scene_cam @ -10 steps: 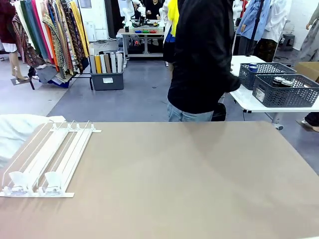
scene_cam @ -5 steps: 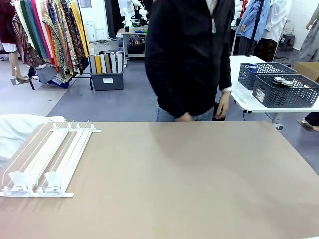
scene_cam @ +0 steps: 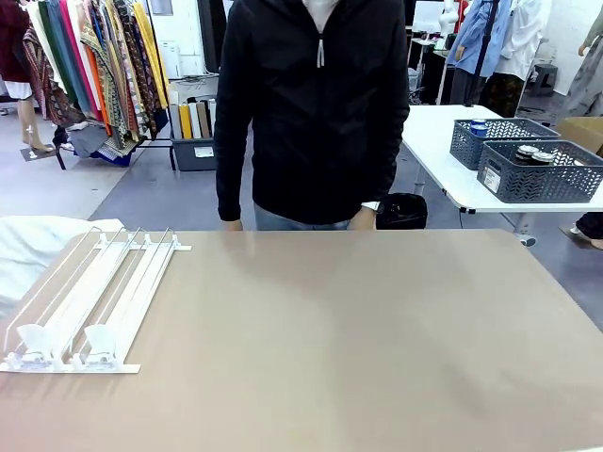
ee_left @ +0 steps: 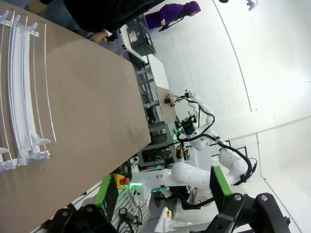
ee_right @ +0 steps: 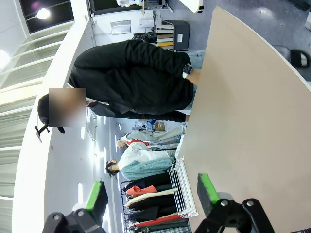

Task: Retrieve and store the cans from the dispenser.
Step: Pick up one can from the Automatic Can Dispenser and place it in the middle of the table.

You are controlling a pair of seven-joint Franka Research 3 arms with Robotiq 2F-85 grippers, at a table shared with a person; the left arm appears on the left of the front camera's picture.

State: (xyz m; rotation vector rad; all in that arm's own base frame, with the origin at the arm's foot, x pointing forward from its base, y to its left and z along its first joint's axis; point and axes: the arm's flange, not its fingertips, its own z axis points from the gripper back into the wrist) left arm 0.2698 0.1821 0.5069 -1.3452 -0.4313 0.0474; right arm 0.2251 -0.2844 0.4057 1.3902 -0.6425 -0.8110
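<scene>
The dispenser (scene_cam: 89, 301), a sloped white rack with long lanes and clear end stops, lies at the table's left side, and its lanes hold nothing. It also shows in the left wrist view as the dispenser (ee_left: 22, 92) and in the right wrist view as the dispenser (ee_right: 183, 189). Cans (scene_cam: 532, 153) with silver tops sit in a grey basket on a side table far right, and blue cans (scene_cam: 479, 127) sit in the basket behind it. My left gripper (ee_left: 164, 189) is open off the table's edge, holding nothing. My right gripper (ee_right: 152, 191) is open too, with nothing between its green pads.
A person in a black jacket (scene_cam: 311, 104) stands at the far edge of the brown table (scene_cam: 358, 339), hands (scene_cam: 364, 218) hanging by the edge. White cloth (scene_cam: 33, 250) lies left of the dispenser. The grey baskets (scene_cam: 537, 174) rest on a white side table.
The person has walked from the right side to the middle of the far edge and now faces the table. The dispenser has not moved.
</scene>
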